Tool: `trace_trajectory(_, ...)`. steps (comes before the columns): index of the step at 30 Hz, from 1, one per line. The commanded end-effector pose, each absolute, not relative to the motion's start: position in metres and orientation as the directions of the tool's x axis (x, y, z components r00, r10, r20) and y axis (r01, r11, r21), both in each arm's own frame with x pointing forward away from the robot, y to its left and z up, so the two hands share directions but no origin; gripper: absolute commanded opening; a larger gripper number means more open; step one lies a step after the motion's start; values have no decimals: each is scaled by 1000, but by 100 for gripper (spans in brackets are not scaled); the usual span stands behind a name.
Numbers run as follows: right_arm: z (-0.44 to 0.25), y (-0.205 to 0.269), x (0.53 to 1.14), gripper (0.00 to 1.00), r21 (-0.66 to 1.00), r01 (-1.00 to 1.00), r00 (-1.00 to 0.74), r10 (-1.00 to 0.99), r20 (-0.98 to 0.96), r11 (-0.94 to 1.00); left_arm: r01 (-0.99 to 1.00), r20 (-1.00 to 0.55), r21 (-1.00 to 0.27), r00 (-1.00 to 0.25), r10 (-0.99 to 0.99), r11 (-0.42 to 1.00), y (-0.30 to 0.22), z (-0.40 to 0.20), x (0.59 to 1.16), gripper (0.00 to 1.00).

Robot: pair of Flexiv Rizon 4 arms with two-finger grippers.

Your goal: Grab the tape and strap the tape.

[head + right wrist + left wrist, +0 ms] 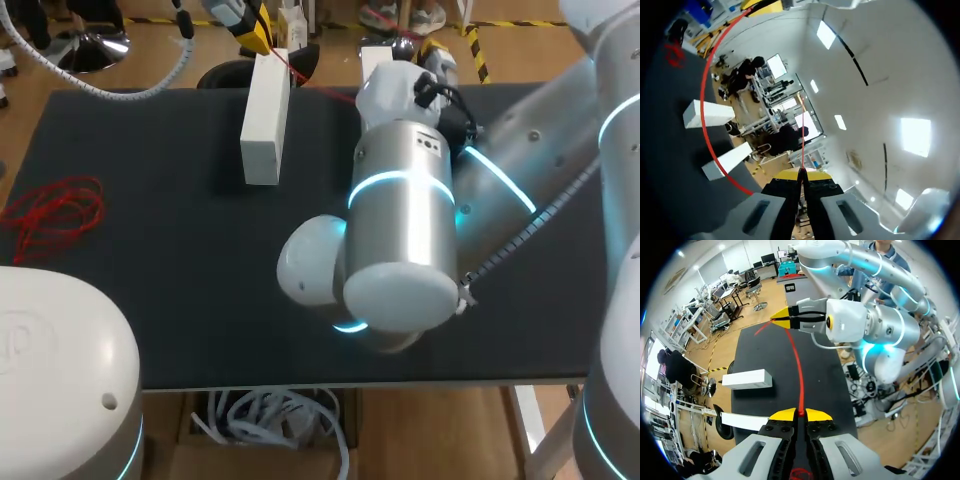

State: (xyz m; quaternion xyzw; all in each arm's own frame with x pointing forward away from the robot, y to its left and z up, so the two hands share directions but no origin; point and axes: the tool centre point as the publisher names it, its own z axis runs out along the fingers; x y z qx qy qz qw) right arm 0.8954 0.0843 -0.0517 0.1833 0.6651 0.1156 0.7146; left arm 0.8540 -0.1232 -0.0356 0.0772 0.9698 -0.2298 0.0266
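A thin red tape strand (796, 365) stretches between my two grippers above the black table (180, 270). My left gripper (800, 414) is shut on one end of it; in the head view it (255, 25) hangs over the table's far edge. My right gripper (801, 174) is shut on the other end, and the strand (704, 100) arcs away from it. From the left wrist, the right gripper (785, 319) shows pinching the tape. In the head view the strand (310, 75) runs behind my right arm (400, 230), which partly hides its gripper. A loose red tape pile (55, 215) lies at the table's left.
A long white block (265, 120) lies at the far middle of the table, just under the strand. A second white block (742, 421) sits beside the right gripper. My right arm's bulky joints cover the table's middle and right.
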Motion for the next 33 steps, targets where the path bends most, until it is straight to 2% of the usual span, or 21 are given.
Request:
trace_trajectory(1, -32, 99, 872, 0, 235, 122, 434, 161, -886, 964, 160, -86, -438, -987, 136, 885, -123, -35, 854, 0)
trace_trajectory(7, -20, 107, 864, 0, 75, 100, 388, 30, -921, 992, 160, -86, -438, -987, 136, 885, -123, -35, 854, 0)
trace_trajectory(24, -5, 129, 837, 0, -77, 12, 221, -78, -972, 997, 160, -86, -438, -987, 136, 885, -123, -35, 854, 0)
trace_trajectory(33, -1, 134, 830, 0, -85, 1, 224, -83, -971, 996, 160, -86, -438, -987, 136, 885, -123, -35, 854, 0)
